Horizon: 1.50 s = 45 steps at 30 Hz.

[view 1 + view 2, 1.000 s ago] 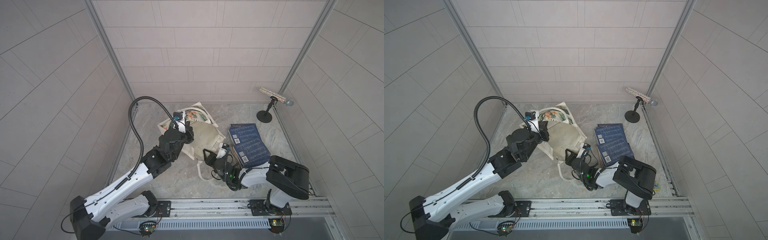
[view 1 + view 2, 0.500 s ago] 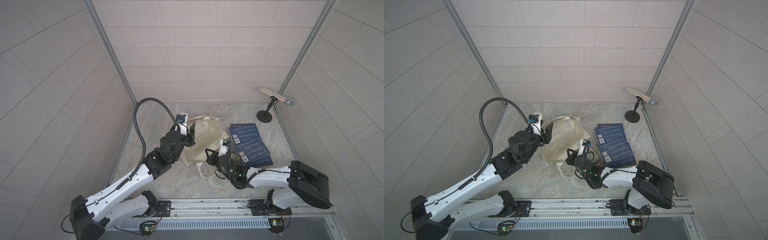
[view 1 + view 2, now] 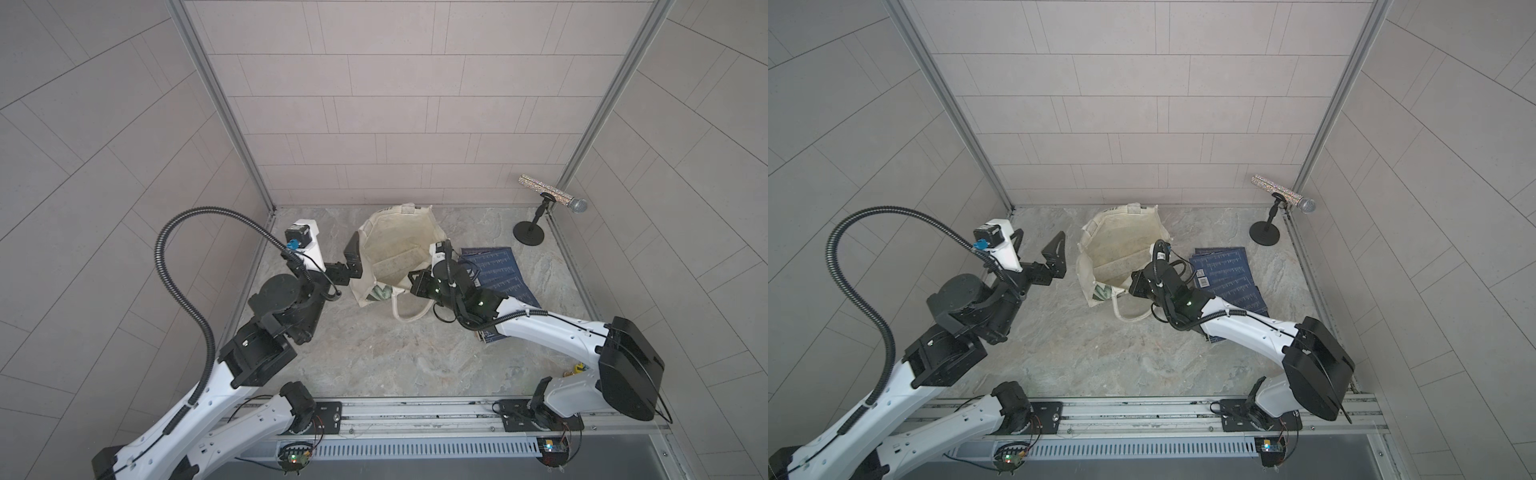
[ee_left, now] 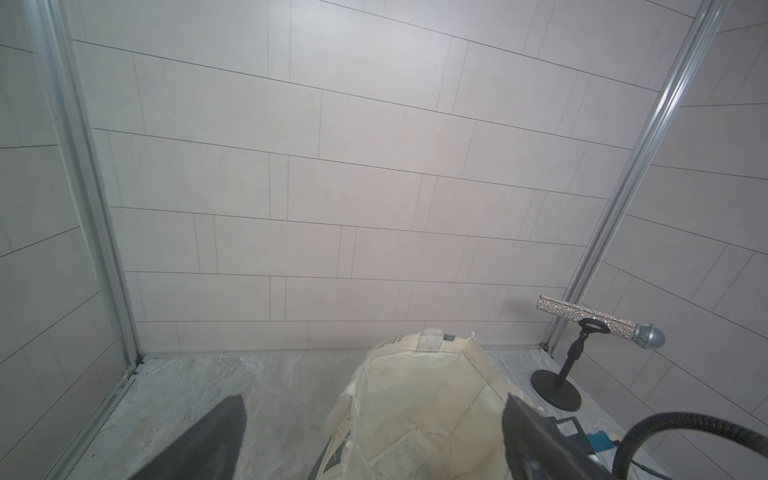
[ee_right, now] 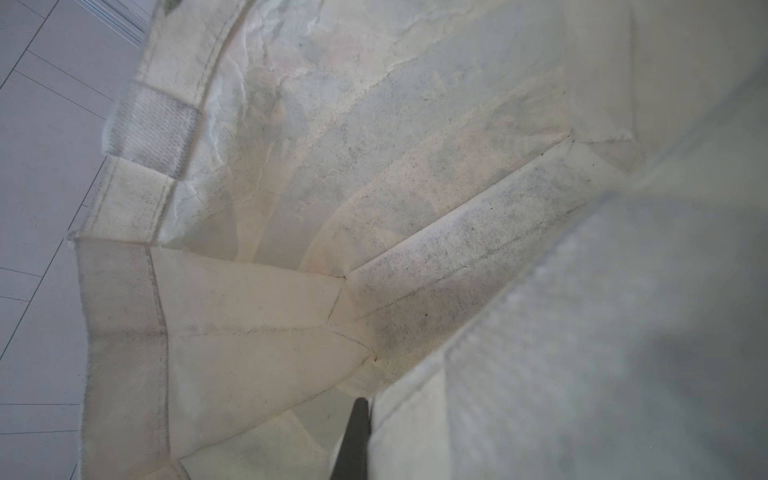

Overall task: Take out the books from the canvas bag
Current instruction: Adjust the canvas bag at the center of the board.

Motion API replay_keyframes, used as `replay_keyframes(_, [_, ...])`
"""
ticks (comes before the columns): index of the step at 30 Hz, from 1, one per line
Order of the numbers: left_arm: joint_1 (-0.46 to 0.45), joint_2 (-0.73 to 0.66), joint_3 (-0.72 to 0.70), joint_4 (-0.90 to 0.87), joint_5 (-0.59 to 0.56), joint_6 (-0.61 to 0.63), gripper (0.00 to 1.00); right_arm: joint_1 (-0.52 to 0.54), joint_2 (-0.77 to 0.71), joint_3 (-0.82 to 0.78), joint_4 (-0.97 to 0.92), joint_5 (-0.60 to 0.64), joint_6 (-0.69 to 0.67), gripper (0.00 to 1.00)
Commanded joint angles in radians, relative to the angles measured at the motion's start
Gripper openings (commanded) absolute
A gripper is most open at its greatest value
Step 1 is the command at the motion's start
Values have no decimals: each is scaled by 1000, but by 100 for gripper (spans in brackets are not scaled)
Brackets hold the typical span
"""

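The left gripper (image 3: 1037,246) stands wide open beside the canvas bag (image 3: 395,241). The right gripper (image 3: 411,284), its jaws largely hidden beneath the wrist, is clamped on the bag's rim. The books (image 3: 498,270) lie stacked beside the bag, partly under the right arm.

Open canvas bag (image 3: 1121,245) with books (image 3: 1229,278) lying beside it.
The bag stands gaping near the middle of the table's (image 3: 1100,357) far edge. The right gripper (image 3: 1134,286) pinches its near rim. The left gripper (image 3: 1038,243) hangs just beside the bag, spread wide and touching nothing. The navy books lie fanned toward the right edge, with a microphone (image 3: 1283,198) in the far right corner.
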Motion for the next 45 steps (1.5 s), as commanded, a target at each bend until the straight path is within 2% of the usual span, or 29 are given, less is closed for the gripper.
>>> replay_keyframes(1, [-2,-46,-60,-132,-54,-60,100,-24,22,77,-138,-91,-42,1])
replay_keyframes(6, [-1,-140,-130,-179,-60,-97,100,-32,18,143,-218,-64,-56,6])
replay_keyframes(11, [-1,-182,-145,-238,-66,-119,100,-51,39,184,-276,-87,-51,35])
replay_keyframes(15, [-1,-199,-166,-252,-71,-127,100,-60,44,208,-286,-94,-89,46])
replay_keyframes(21, [-1,-209,-187,-256,-89,-116,100,-58,32,322,-455,-68,-204,57])
replay_keyframes(23, [-1,-211,-193,-253,-91,-112,100,-57,11,340,-494,-45,-238,69])
replay_keyframes(27, [-1,-202,-199,-239,-98,-106,100,-57,-34,376,-566,-27,-291,82])
replay_keyframes(28, [-1,-197,-196,-236,-96,-106,100,-54,-45,388,-591,-21,-302,95])
replay_keyframes(29, [-1,-194,-196,-234,-95,-104,100,-46,-59,401,-616,-1,-322,100])
replay_keyframes(31, [-1,-185,-196,-228,-100,-98,100,-17,-92,432,-658,63,-383,100])
replay_keyframes(36, [-1,-177,-222,-198,-113,-94,100,-6,-174,452,-698,72,-483,100])
replay_keyframes(38, [-1,-177,-235,-195,-120,-110,100,-6,-217,441,-704,117,-539,100])
replay_keyframes(41, [0,-169,-246,-208,-126,-136,100,-6,-320,377,-683,223,-641,100])
replay_keyframes(45, [0,-135,-216,-280,-121,-164,100,-44,-481,201,-574,434,-782,100])
